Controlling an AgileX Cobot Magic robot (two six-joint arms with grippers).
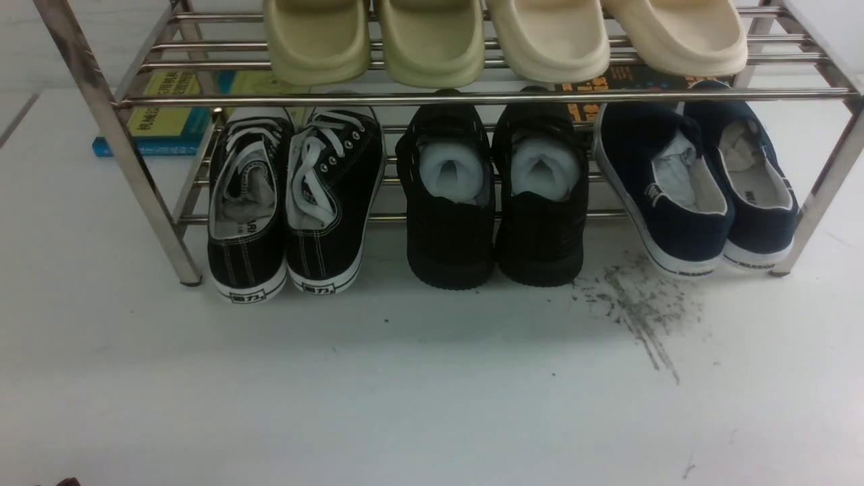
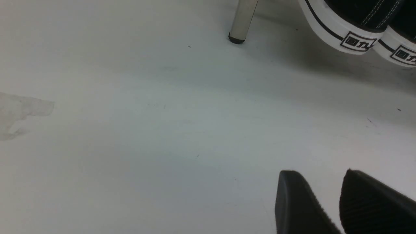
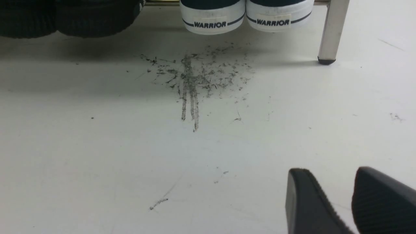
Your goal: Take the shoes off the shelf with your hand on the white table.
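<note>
Progress nil: navy blue canvas slip-ons with white soles (image 1: 695, 182) sit on the lower tier of the shiny steel-tube shelf (image 1: 472, 98), right end, heels toward the robot. Nothing moved onto the white table (image 1: 405, 391) yet; reach, grasp and set-down all remain. Fingers slightly apart and empty on right gripper (image 3: 328, 182) and left gripper (image 2: 317, 182) (arms absent from front view). Toes hidden behind the upper bar.

Navy shoes (image 1: 675, 226) with white soles; grey scuffs (image 1: 634, 304) streak white table (image 1: 337, 378).

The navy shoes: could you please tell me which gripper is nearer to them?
Right. The right gripper faces the navy shoes' heels across the scuff marks; the left gripper faces the lace-up sneakers at the shelf's other end.
</note>
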